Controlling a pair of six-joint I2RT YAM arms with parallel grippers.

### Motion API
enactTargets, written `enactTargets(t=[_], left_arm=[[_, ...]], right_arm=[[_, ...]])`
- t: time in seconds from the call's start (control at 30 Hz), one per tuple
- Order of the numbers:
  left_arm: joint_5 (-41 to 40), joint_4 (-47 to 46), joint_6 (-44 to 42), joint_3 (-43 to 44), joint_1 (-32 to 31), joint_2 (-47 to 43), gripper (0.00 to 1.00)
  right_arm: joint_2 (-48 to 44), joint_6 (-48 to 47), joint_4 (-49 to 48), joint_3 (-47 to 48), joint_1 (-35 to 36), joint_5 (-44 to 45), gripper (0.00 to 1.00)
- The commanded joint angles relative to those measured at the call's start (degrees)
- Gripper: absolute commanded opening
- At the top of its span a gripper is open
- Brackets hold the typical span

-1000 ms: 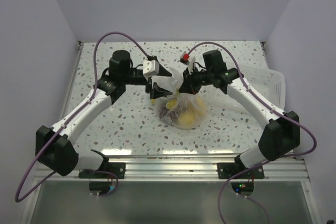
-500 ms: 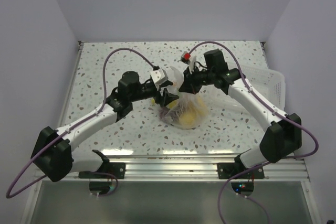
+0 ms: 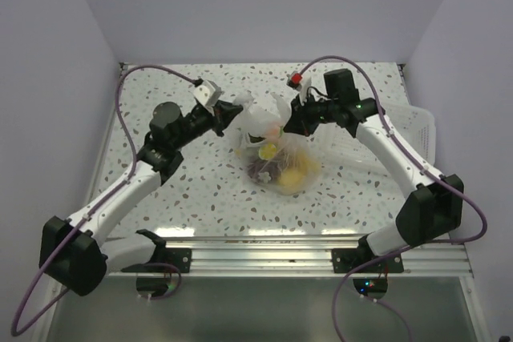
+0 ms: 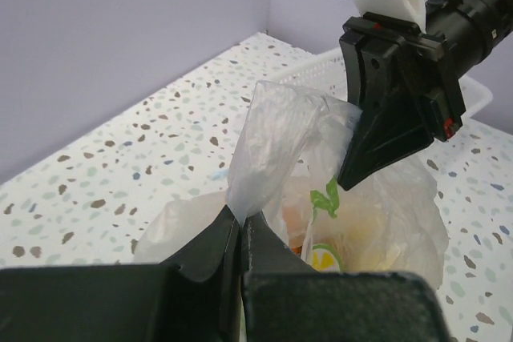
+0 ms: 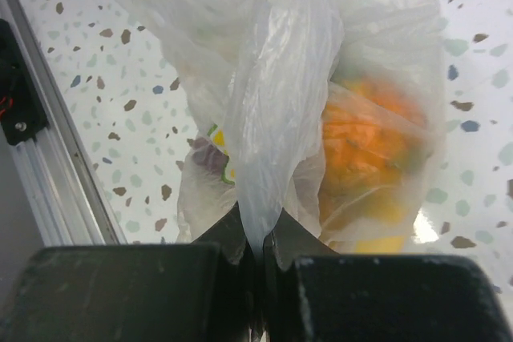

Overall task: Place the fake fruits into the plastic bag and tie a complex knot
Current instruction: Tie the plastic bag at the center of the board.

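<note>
From above, the fruits sit inside the bag at mid-surface. Loading appears complete; the knot appears untied. At the left wrist, the left jaws are clamped closed on one bag flap. At the right wrist, the right jaws are pinched closed on the other flap, fruits just beyond.

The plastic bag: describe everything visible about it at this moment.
The plastic bag is thin, clear and crinkled, resting on the speckled table with yellow, orange and dark fake fruits bulging its lower part. Its top splits into two whitish flaps drawn apart: the left gripper is shut on one, the right gripper on the other. The neck is not tied.
</note>
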State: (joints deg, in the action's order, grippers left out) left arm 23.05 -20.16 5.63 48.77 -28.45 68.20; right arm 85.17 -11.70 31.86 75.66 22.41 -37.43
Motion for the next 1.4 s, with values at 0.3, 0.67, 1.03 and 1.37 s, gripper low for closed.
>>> enactTargets(t=[0.3,0.67,1.03,1.37], left_arm=[[25.3,-0.4,2.4,5.2,5.1,-3.1,0.0],[26.2,-9.1,7.1,8.4,2.2,11.9,0.0],[20.3,-4.8,10.6,7.6,6.3,9.3,0.0],[16.3,-1.6,11.0,3.0,2.0,9.0,0.0]], right_arm=[[14.8,-13.6,12.0,23.0,-0.2,-13.8,0.0],[15.6,-25.1,22.8,23.0,1.1,-24.1,0.05],[14.4,-25.8,22.7,20.5,-2.8,-27.2,0.0],[7.3,-0.4,-7.0,6.6,-3.0,-28.6,0.0]])
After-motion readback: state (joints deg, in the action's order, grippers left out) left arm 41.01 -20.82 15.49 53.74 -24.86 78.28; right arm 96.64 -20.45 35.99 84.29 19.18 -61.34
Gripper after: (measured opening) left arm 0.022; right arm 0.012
